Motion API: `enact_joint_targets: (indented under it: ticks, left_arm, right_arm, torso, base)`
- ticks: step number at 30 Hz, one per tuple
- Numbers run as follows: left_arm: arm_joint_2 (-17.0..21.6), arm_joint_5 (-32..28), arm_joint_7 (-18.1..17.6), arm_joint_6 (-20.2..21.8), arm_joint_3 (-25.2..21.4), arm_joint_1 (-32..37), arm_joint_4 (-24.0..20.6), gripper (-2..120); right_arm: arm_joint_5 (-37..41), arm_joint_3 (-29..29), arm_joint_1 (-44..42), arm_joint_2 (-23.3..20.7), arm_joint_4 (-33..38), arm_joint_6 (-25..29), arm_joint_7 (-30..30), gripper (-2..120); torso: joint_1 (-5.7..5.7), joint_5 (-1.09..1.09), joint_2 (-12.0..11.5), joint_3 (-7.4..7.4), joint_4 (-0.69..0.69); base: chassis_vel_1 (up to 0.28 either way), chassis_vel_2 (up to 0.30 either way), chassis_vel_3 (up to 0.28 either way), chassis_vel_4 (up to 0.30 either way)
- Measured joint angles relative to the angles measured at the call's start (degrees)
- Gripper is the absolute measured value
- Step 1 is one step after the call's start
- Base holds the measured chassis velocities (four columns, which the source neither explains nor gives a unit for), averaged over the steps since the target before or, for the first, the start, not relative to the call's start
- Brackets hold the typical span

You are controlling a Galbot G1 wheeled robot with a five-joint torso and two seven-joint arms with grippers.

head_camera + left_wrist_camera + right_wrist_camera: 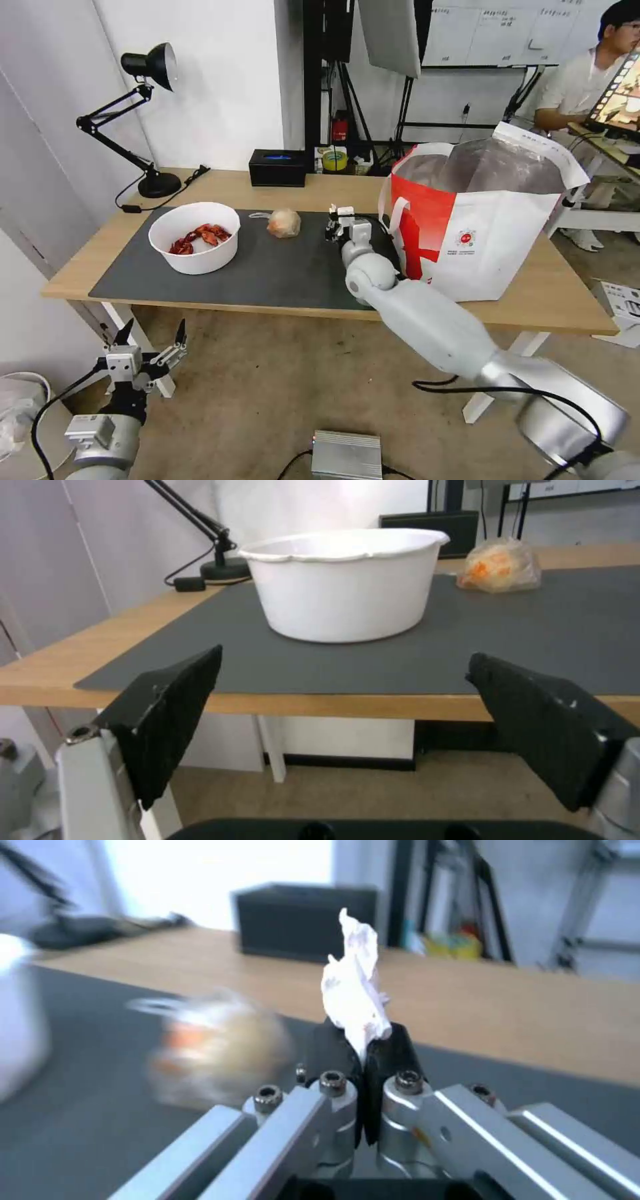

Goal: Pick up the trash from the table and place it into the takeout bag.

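Observation:
My right gripper hovers over the dark mat of the table, just left of the takeout bag. In the right wrist view this gripper is shut on a small crumpled white tissue that sticks out past its tips. The beige wrapped lump lies on the mat left of it. Farther left stands a white bowl with red shells. My left gripper hangs open in front of the table's front left edge, facing the bowl and holding nothing.
A black desk lamp stands at the back left corner, with a black box at the back edge. A small metal box and cables lie on the floor in front of the table. A person sits behind the bag.

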Motion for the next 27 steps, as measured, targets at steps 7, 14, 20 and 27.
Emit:
enact_joint_targets:
  ticks: [7, 14, 20, 27]
  left_arm:
    - [0.4, -1.0, -0.1, 0.2, -0.4, 0.1, -0.5, 100]
    - [0.4, -1.4, -0.3, 0.4, -0.8, 0.3, -0.7, 100]
    - [0.5, -1.3, -0.3, 0.4, -0.6, 0.5, -0.3, 100]
    - [0.1, -0.6, -0.3, 0.3, 0.3, 0.3, -0.1, 100]
  right_arm:
    - [-6.5, 2.5, -8.0, -8.8, 11.2, 9.5, -8.9, 0]
    - [-11.0, 12.8, -21.2, -16.6, 20.4, 15.1, -14.0, 0]
    - [-11.7, 22.1, -31.5, -21.1, 25.2, 18.8, -18.5, 0]
    - [-11.7, 35.3, -44.8, -21.3, 29.9, 24.5, -23.2, 0]
  torso:
    - [0.00, -0.01, 0.0, 0.00, -0.01]
    - [0.00, -0.01, 0.0, -0.01, -0.02]
    - [-0.01, -0.01, 0.0, -0.01, -0.03]
    - [-0.01, 0.02, 0.0, -0.01, -0.03]
  base:
    - [0.000, 0.000, 0.000, 0.000]
    - [0.000, 0.000, 0.000, 0.000]
    - [0.000, 0.000, 0.000, 0.000]
    - [0.000, 0.000, 0.000, 0.000]
